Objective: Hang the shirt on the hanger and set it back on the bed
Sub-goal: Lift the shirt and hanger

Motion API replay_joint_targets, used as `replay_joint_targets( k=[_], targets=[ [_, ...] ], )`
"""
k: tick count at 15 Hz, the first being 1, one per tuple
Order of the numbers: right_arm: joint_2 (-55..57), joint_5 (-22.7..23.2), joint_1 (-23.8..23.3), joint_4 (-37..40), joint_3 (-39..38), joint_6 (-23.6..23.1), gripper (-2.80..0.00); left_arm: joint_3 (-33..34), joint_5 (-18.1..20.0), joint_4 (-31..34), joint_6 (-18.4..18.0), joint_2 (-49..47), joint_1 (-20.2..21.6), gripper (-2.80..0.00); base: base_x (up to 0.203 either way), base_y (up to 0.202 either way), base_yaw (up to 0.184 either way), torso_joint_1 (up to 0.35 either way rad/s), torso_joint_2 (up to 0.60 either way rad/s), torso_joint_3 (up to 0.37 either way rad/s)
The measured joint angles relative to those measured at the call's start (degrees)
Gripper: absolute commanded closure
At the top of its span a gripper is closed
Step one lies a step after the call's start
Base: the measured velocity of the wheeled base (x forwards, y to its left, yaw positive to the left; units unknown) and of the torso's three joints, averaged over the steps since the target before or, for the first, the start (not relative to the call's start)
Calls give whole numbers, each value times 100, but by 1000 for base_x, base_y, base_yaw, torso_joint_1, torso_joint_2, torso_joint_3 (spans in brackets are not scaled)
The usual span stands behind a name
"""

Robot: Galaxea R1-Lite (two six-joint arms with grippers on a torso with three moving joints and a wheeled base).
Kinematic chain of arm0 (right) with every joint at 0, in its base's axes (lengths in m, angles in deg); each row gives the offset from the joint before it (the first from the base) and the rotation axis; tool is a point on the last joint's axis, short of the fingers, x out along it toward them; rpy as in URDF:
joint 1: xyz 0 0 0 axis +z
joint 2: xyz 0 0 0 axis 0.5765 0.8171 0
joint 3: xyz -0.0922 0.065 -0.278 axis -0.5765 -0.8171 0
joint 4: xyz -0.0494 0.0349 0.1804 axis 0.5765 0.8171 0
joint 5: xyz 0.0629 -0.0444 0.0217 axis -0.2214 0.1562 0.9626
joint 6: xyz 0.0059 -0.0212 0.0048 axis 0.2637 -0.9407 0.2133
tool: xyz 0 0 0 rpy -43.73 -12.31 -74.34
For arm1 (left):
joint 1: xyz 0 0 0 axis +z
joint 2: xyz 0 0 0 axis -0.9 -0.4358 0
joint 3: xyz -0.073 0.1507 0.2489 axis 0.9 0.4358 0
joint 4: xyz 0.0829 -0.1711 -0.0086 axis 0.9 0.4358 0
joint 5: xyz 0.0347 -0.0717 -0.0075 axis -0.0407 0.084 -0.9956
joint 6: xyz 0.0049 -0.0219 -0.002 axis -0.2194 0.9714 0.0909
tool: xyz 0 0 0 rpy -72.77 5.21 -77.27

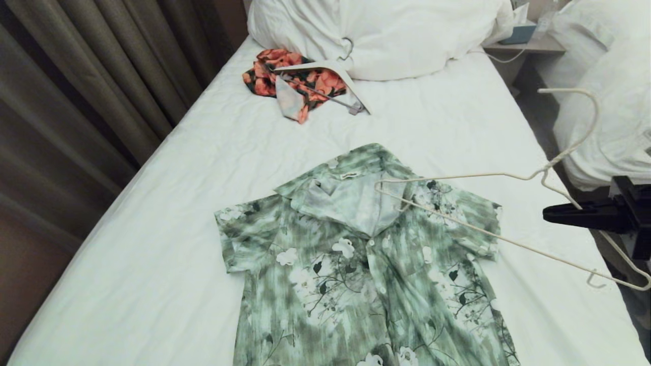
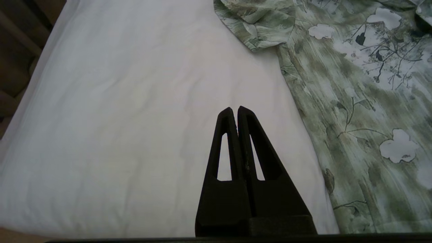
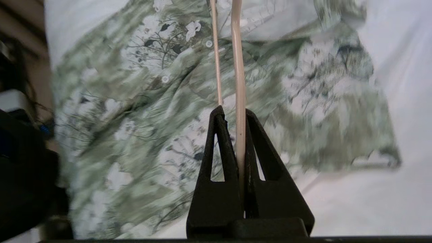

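The bed, a long single with a white sheet, fills the head view, its left edge running along brown curtains and its right edge dropping into a narrow gap before a second white bed. A bulky white duvet and pillow are heaped at the far end. The shirt, mottled green and white with white flowers, lies flat and face up on the near half of the sheet, collar toward the pillow, hem running out of view at the near edge; wide bare sheet lies to its left and between its collar and the pillow, with a narrower strip to its right. An orange-and-black floral garment lies crumpled near the pillow with a thicker white hanger on it, well apart from the shirt. The hanger, thin cream wire, is held above the shirt's right shoulder, one tip over the collar, hook over the gap. The right gripper, at the bed's right edge, is clamped on the wire. The left gripper, jaws pressed together and empty, hovers over bare sheet beside the shirt's left side.
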Motion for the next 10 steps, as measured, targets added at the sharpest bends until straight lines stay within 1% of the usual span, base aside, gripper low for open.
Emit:
replay_joint_targets(
  k=[2, 3, 5, 6, 9, 10],
  targets=[
    [-22, -139, 171, -446, 2, -2, 0, 0, -8, -1, 22, 0, 5, 0, 0, 0, 0, 0, 0, 0],
    [-30, -138, 198, -655, 0, -4, 0, 0, 11, 5, -59, 0, 5, 0, 0, 0, 0, 0, 0, 0],
    [-67, -15, 128, -766, -38, 1, 0, -9, 44, 16, -346, 0, 5, 0, 0, 0, 0, 0, 0, 0],
    [-90, 184, 29, -773, -55, 7, 0, -90, 138, 24, -383, -12, 2, 0, 0, 0, 0, 0, 0, 0],
    [-160, 814, -223, -770, -68, 69, 0, -431, 707, 33, -297, -434, 0, 0, 0, 0, 0, 0, 0, 0],
    [-168, 875, -287, -766, -50, 148, 0, -504, 963, 22, -278, -742, -2, 0, 0, 0, 0, 0, 0, 0]
  ],
)
